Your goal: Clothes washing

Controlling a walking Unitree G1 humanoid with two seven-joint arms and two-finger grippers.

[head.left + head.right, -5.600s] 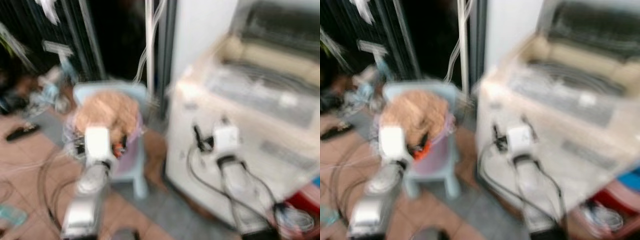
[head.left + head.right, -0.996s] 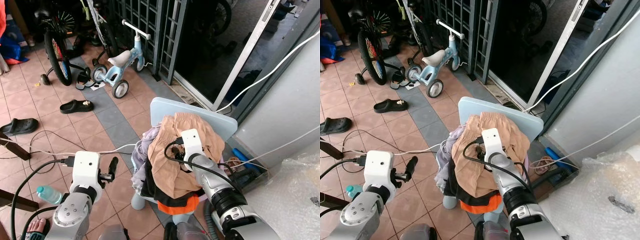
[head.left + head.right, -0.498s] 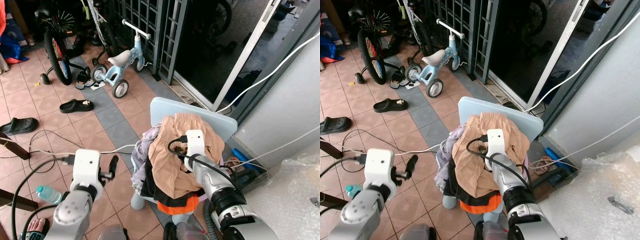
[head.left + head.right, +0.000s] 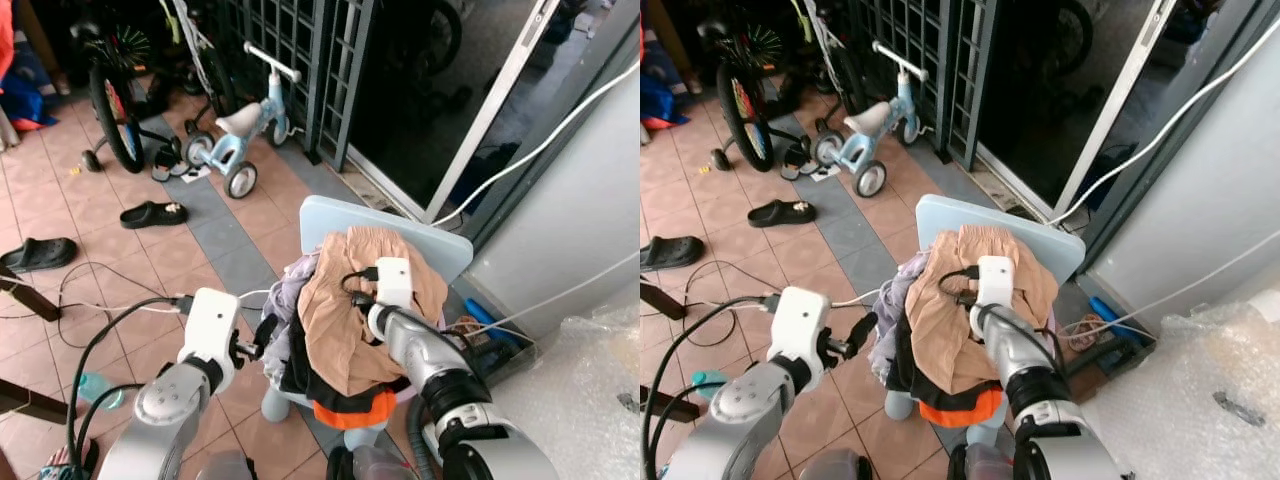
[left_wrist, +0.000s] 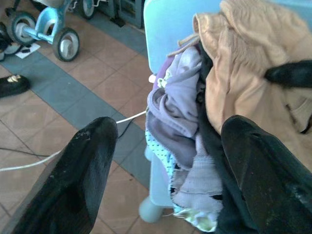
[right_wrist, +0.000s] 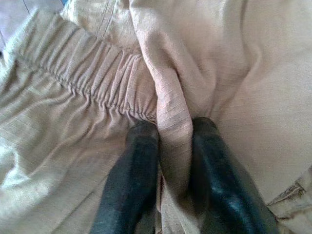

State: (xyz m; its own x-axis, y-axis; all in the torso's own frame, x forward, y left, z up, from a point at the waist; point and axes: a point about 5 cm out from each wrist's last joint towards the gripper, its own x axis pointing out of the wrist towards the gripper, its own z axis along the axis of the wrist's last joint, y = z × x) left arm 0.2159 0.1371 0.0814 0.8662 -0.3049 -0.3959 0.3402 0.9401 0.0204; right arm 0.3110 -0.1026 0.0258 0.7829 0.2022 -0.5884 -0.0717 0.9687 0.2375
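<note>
A pile of clothes lies on a light blue plastic chair (image 4: 332, 216). On top is a tan garment (image 4: 340, 320) with an elastic waistband; under it are a lilac garment (image 5: 178, 102) and black and orange clothes (image 4: 345, 410). My right gripper (image 6: 173, 131) rests on top of the pile, shut on a raised fold of the tan garment. My left gripper (image 5: 169, 127) is open and hangs just off the pile's left side, level with the lilac garment and not touching it. Its fingers (image 4: 262, 338) are well above the chair seat.
A child's blue balance bike (image 4: 240, 130), a bicycle (image 4: 110, 110) and sandals (image 4: 150, 213) stand on the tiled floor to the left. Cables (image 4: 100, 290) and a water bottle (image 4: 95, 388) lie by my left arm. Bubble-wrapped machine (image 4: 590, 400) at right, dark gate (image 4: 300, 60) behind.
My left gripper has swung right, from over the floor to the pile's left side. The right gripper has moved from beside the bubble-wrapped machine over to the pile and shut on the tan garment.
</note>
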